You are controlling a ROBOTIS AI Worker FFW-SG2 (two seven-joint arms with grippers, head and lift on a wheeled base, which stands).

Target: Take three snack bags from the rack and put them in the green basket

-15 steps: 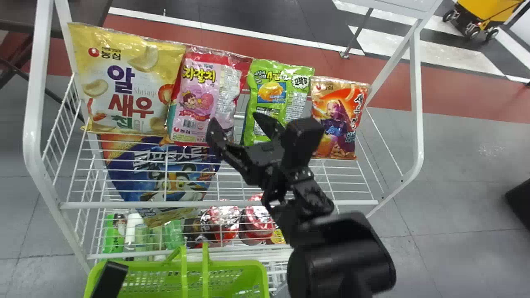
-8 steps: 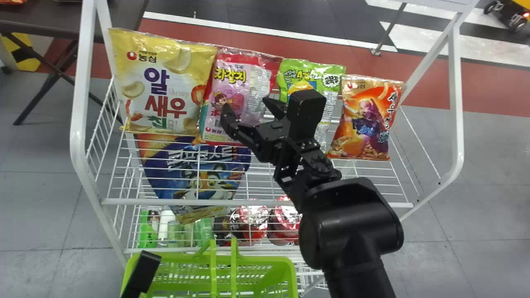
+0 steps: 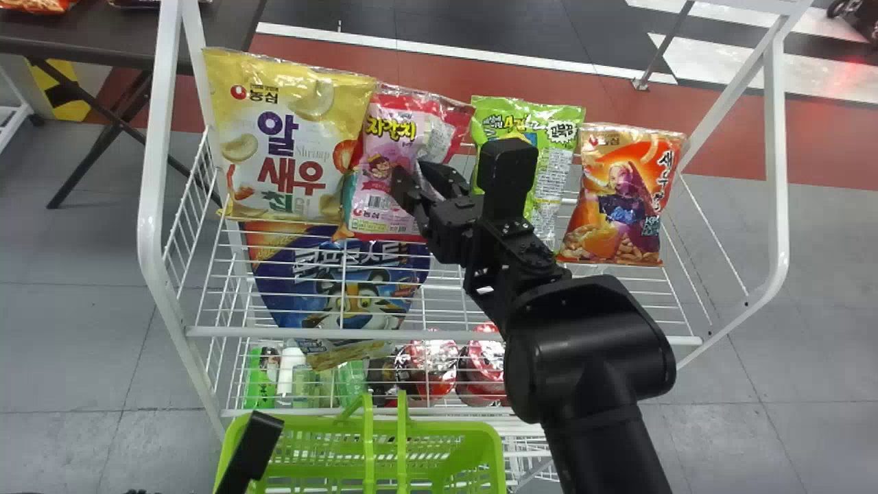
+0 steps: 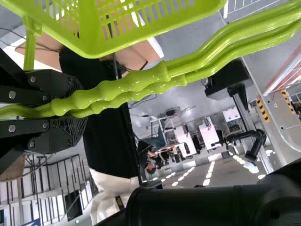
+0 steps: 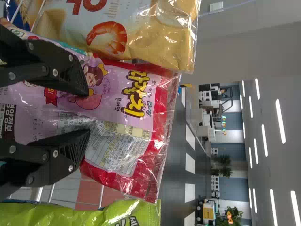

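Rack (image 3: 288,332), grey flr (image 3: 89,343); R pincer (image 3: 413,173) half open, closing on pink snack bag; L pincer (image 3: 252,446) grips bskt handles (image 4: 153,75)

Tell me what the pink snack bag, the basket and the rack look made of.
Pink snack bag: probably thin plastic film, shiny, with crinkles catching the light. Basket: likely moulded plastic, smooth, with regular slots. Rack: perhaps white-coated metal, from its slim wires and bent tubes.

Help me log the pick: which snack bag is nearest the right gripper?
The pink bag, between the yellow bag and the green bag. In the right wrist view, the open right gripper has its fingertips over its front, not theirs.
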